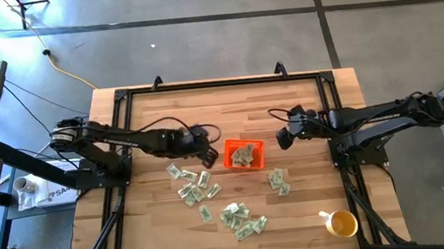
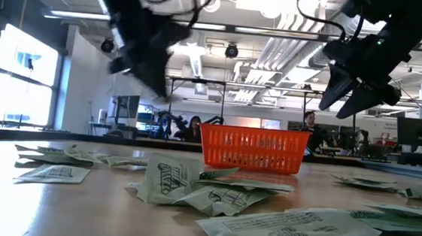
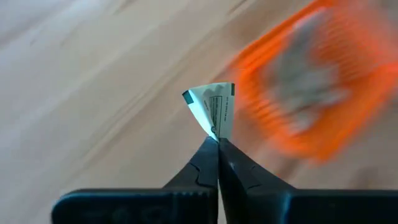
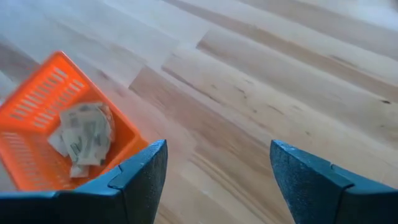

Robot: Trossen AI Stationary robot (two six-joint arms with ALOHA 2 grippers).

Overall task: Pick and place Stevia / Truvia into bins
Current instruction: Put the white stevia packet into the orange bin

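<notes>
One packet (image 3: pixel 214 109) pinched in left claw (image 3: pixel 217 140); right claw (image 4: pixel 217 165) gapes.

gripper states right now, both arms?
Left gripper: shut on a sweetener packet, beside the orange bin.
Right gripper: open, empty, near the bin.

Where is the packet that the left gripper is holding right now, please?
The packet is pinched in the shut left gripper, raised above the table just left of the orange bin in the high view.
</notes>
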